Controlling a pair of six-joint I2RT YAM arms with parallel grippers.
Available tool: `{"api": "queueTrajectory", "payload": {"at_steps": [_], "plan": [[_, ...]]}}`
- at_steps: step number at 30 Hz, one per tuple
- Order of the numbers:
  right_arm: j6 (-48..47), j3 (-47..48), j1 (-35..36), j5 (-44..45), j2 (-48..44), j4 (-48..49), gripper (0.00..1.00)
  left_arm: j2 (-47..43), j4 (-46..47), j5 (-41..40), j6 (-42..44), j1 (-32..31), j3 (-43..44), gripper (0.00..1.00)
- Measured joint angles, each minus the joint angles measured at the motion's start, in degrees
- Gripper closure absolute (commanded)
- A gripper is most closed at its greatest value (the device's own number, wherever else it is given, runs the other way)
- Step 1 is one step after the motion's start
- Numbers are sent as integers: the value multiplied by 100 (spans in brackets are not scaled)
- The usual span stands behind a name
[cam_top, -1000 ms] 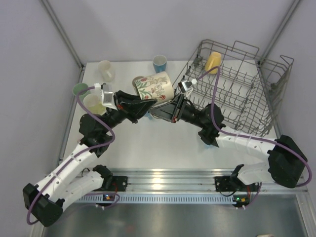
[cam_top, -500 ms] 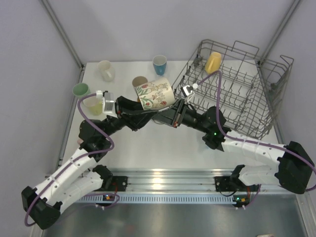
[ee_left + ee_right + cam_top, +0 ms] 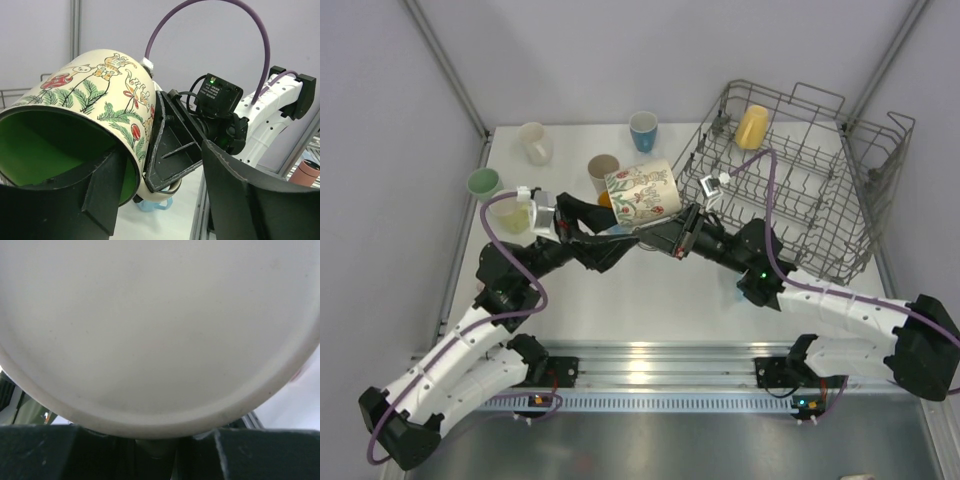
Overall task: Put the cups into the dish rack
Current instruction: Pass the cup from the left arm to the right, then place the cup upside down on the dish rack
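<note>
A cream mug point(image 3: 642, 190) painted with plants and figures, green inside, hangs tilted above the table between both arms. My right gripper point(image 3: 667, 227) is shut on it at the handle side; in the right wrist view the mug's pale base point(image 3: 160, 325) fills the frame above my right gripper point(image 3: 150, 442). My left gripper point(image 3: 162, 170) is open: one finger point(image 3: 97, 195) sits inside the mug's mouth point(image 3: 55, 150), the other point(image 3: 245, 195) stands well away from it. The grey wire dish rack point(image 3: 820, 200) at the right holds a yellow cup point(image 3: 752, 125).
On the table stand a blue cup point(image 3: 643, 128), a cream cup point(image 3: 533, 141), a beige cup point(image 3: 602, 167), a green cup point(image 3: 483, 182) and a lime cup point(image 3: 514, 213). A light blue cup point(image 3: 150, 204) lies under the held mug. Frame posts rise at the back corners.
My left jaws have spread apart and let go of the mug's rim. The mug has shifted a little to the right, carried by the right gripper.
</note>
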Motion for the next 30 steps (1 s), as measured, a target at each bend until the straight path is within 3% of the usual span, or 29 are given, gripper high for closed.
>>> {"api": "queueTrajectory", "payload": {"at_steps": [1,3,13,18,23,30], "plan": [[-15,0,-17,7,-2,-28,100,-2,-83,-17,17,0,13,31],[-52,-2,-90,4,-57,-149,100,-2,-334,-87,103,0,87,2],[-149,-9,-1349,-55,-662,-927,100,-90,-1429,-328,455,0,485,2],[-656,297,-2205,-76,-824,-2020,100,-111,-2291,-651,852,-2,778,2],[-1707,1381,-2887,713,-750,-4044,100,-251,-3300,-1419,1222,0,927,2],[-3128,2857,-3423,2111,-72,-5257,100,-420,-4409,-2520,1598,0,988,2]]}}
